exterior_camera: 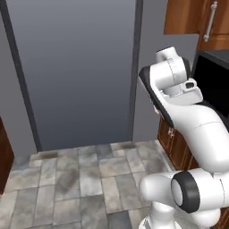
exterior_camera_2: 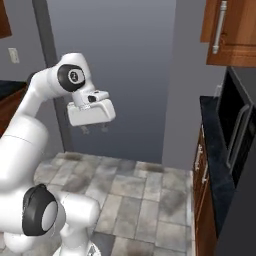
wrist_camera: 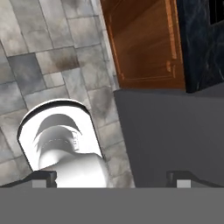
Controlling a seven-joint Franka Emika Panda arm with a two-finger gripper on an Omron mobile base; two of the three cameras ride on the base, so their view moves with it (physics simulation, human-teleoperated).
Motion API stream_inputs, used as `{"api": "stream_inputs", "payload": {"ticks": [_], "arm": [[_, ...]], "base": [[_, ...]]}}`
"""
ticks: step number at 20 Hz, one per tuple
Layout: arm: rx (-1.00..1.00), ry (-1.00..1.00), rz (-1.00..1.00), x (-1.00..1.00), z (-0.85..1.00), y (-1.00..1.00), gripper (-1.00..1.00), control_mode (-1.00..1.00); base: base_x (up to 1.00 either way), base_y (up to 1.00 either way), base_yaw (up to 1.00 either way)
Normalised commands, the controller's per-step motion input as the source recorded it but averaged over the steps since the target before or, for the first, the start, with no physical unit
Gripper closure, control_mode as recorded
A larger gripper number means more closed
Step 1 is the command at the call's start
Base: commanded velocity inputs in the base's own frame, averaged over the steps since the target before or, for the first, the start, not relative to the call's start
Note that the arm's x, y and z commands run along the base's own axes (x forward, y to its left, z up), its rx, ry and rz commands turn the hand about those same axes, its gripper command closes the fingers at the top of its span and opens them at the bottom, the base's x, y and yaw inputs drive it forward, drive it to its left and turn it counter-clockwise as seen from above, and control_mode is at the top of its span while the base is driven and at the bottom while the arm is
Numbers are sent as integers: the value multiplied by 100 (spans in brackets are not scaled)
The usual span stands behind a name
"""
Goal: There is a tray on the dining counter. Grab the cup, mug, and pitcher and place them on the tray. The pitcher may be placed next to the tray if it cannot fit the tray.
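Gripper (exterior_camera_2: 95,129): we logged it raised in mid-air in front of the grey wall, hand tucked close under the arm's upper joint, two short fingers pointing down.
Opening: we recorded the jaws as wide apart as they go; in the hand view the two tips (wrist_camera: 43,177) stood at opposite sides of the bottom edge.
Contents: none; we found nothing between the fingers and nothing touching them.
Carriage: we judged the folded, lifted pose to be a travelling posture, kept clear of cabinets while the base faced away from any work surface.
Wall (exterior_camera: 76,67): a broad grey panel ahead of us, with a dark vertical strip on each side.
Floor (exterior_camera: 80,179): grey stone tiles, bare in front of the base.
Cabinets (exterior_camera_2: 200,200): reddish-brown doors under a black marbled top on the right, well apart from the gripper.
Oven (exterior_camera_2: 235,135): we noted a dark appliance with a bar handle set above that top; its exact kind we could not tell.
Task things: we could not place the tray, cup, mug or pitcher from these pictures; we judged none yet collected.
Stage: we rated it as the approach, before any first grasp.
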Motion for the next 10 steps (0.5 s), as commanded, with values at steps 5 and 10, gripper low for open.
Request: {"api": "stream_inputs", "payload": {"ticks": [5, 10], "arm": [[0, 0, 0, 0, 0, 0, -100, 100], [0, 0, 0, 0, 0, 0, -100, 100]], "base": [[60, 47, -47], [46, 58, -53]]}}
